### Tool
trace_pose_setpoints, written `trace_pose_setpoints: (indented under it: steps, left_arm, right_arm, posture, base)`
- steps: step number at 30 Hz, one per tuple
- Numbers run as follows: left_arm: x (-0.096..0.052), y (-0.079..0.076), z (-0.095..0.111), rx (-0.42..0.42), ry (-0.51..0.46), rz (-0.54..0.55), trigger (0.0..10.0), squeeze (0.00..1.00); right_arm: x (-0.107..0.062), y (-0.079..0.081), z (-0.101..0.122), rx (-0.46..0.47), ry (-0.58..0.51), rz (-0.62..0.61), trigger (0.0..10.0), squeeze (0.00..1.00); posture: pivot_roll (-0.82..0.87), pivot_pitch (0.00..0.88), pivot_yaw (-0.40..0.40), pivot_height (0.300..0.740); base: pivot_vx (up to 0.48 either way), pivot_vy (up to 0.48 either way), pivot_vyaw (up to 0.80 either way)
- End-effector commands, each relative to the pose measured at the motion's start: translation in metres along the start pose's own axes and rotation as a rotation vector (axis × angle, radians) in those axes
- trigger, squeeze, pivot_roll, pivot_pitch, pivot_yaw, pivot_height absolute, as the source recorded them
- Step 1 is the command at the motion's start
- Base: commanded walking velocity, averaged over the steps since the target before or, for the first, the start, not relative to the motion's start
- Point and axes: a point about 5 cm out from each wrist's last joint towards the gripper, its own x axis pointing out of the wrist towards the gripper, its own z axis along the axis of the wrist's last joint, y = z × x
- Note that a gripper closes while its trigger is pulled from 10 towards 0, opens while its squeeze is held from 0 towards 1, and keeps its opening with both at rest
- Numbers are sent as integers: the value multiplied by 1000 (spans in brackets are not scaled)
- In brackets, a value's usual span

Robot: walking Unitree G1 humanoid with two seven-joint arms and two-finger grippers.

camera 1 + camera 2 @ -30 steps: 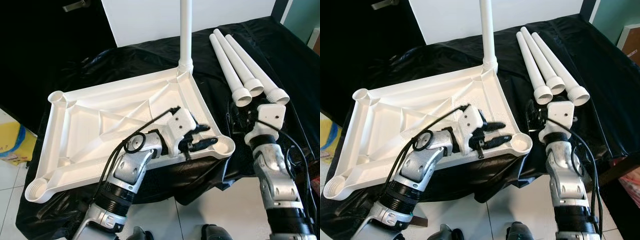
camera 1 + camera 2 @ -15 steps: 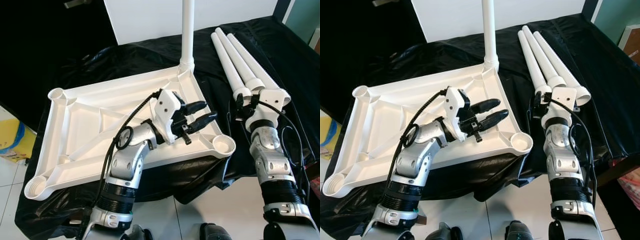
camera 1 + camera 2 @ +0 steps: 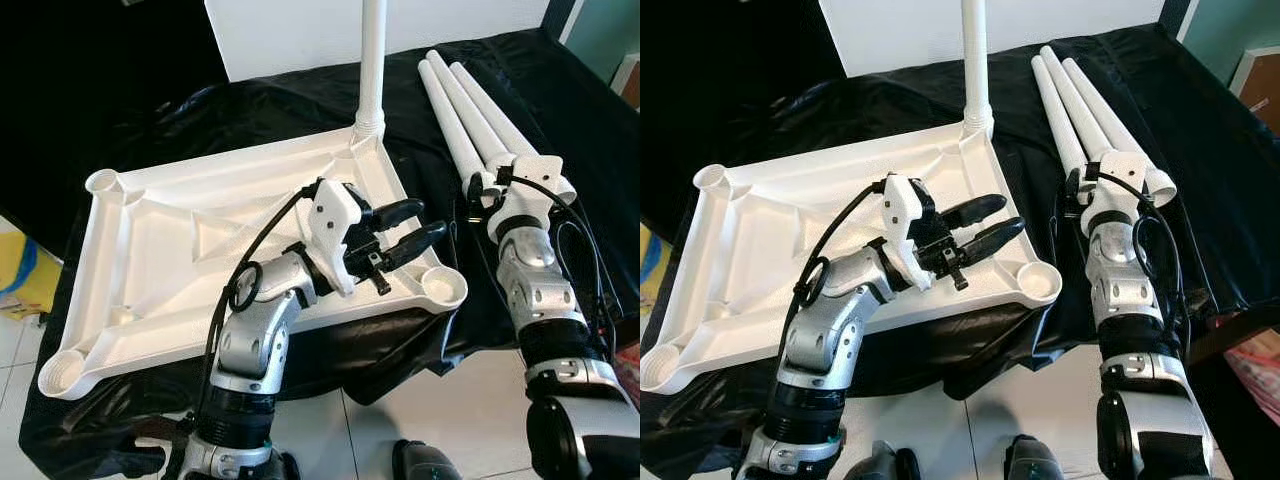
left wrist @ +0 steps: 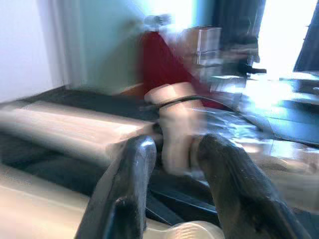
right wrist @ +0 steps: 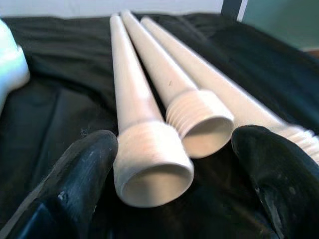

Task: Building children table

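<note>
The white table top lies upside down on black cloth. One white leg stands upright in its far right corner. Three loose legs lie side by side to the right, threaded ends toward me. My left gripper hovers open and empty just above the top, close to the near right corner socket. My right gripper is open at the loose legs' threaded ends, its fingers spread to either side of two of those ends. It grips none of them.
Black cloth covers the low table under everything and hangs over the front edge. Empty sockets sit at the far left corner and near left corner. White floor tiles lie below. A white wall panel stands behind.
My left gripper has risen from the top's near rim and now hovers higher above it. My right arm has reached forward to the ends of the loose legs.
</note>
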Motion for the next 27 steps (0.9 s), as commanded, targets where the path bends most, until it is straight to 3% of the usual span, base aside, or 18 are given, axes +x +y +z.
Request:
trace_pose_setpoints:
  steps: [1,14,27]
  left_arm:
    - [-3,4,-1,0,17,76,10000,0]
    - [-15,-6,1,-13,67,100,10000,0]
    - [-21,-6,4,-15,94,150,10000,0]
  right_arm:
    - [0,2,-5,8,24,14,10000,0]
    - [20,8,3,24,59,61,10000,0]
    - [31,23,15,36,51,128,10000,0]
  posture:
    - [-83,233,73,740]
    - [-10,327,78,740]
    - [14,324,75,740]
  base:
    - [0,0,0]
    - [0,0,0]
    - [0,0,0]
